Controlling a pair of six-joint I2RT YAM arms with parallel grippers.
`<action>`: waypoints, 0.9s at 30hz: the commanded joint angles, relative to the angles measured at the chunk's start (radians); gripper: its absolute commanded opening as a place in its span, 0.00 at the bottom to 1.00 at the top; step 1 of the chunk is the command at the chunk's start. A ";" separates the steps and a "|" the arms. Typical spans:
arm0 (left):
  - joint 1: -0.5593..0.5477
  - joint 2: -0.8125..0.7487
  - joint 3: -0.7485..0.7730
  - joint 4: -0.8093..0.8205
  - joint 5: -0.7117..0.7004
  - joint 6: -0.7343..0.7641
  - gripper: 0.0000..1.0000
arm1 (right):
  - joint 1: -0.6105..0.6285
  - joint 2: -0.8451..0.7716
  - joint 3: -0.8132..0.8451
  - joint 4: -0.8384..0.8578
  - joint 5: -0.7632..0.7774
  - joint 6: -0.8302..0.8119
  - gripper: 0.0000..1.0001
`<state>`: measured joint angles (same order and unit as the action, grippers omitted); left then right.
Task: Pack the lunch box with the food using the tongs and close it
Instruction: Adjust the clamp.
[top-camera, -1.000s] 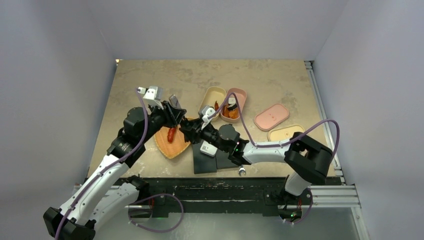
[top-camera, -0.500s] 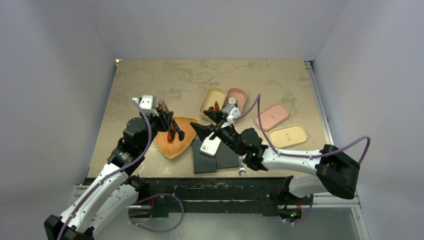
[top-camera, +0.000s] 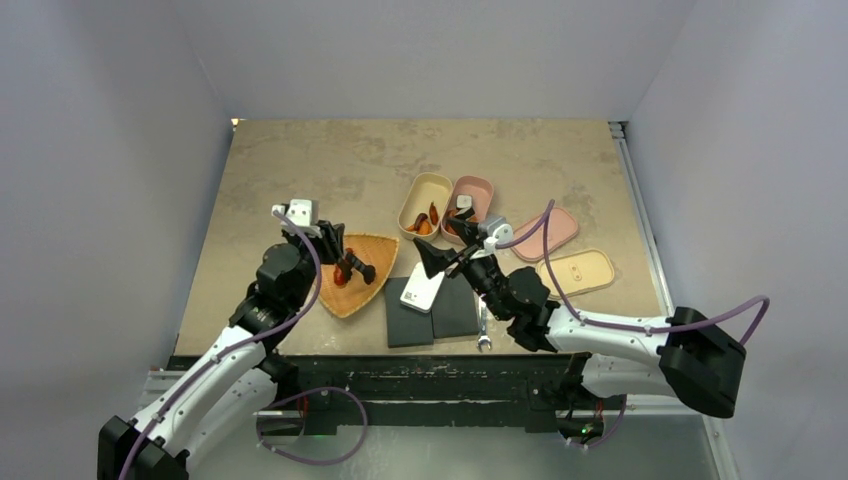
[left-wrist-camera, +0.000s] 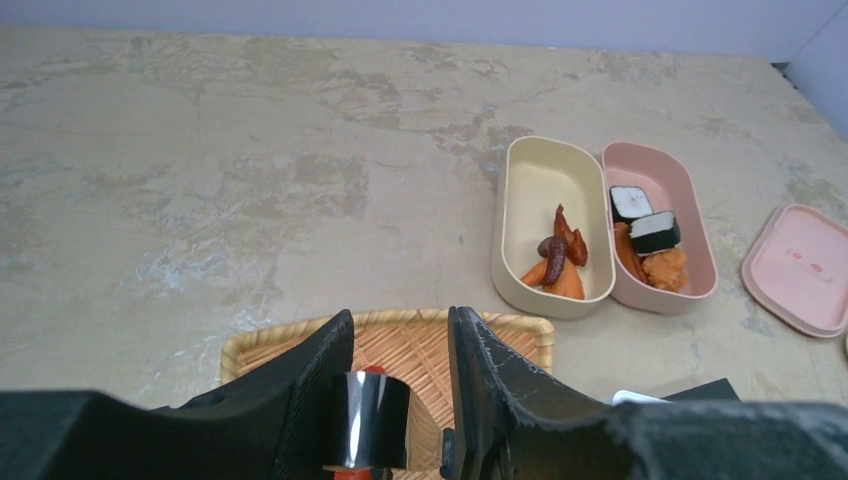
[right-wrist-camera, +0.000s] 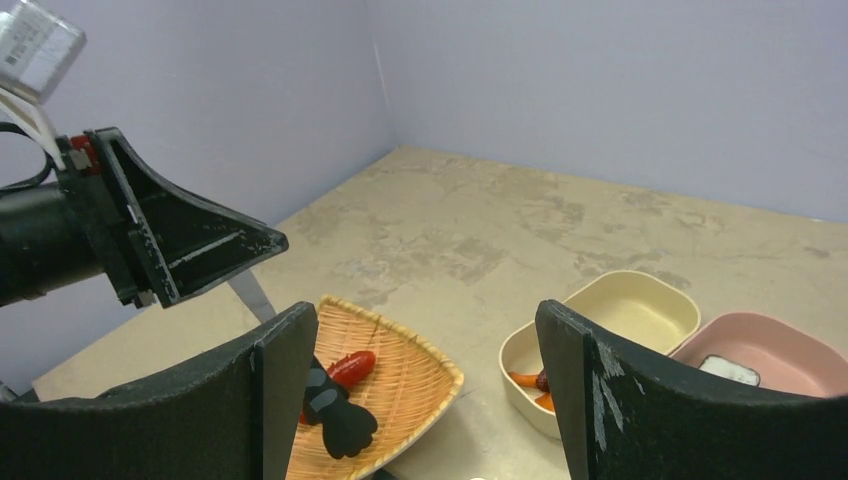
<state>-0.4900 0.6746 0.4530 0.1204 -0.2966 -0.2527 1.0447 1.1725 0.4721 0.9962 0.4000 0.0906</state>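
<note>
Two lidless oval lunch boxes, cream box (left-wrist-camera: 540, 185) and pink box (left-wrist-camera: 655, 170), wait part-filled at 2 o'clock of the woven tray (right-wrist-camera: 420, 375), where the left gripper (left-wrist-camera: 400, 330), clamped on slim dark metal tongs (left-wrist-camera: 366, 420), aims at a red sausage piece (right-wrist-camera: 352, 365), likely next; right gripper (right-wrist-camera: 425, 330) gapes empty.

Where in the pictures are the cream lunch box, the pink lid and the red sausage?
cream lunch box (left-wrist-camera: 538, 190): left wrist view, bare floor at its far end.
pink lid (left-wrist-camera: 800, 265): left wrist view, middle of its visible face.
red sausage (right-wrist-camera: 355, 365): right wrist view, its middle.
</note>
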 joint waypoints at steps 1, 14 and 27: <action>0.001 0.019 -0.007 0.115 -0.027 0.055 0.41 | -0.007 -0.040 -0.023 0.044 0.030 -0.023 0.84; -0.010 0.055 -0.049 0.138 0.034 -0.019 0.49 | -0.013 -0.053 -0.046 0.050 0.038 -0.028 0.84; -0.010 0.058 -0.109 0.184 0.064 -0.073 0.46 | -0.012 0.178 0.032 0.178 -0.294 -0.018 0.88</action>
<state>-0.4942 0.7353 0.3676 0.2340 -0.2600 -0.2886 1.0328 1.2625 0.4484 1.0767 0.2340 0.0547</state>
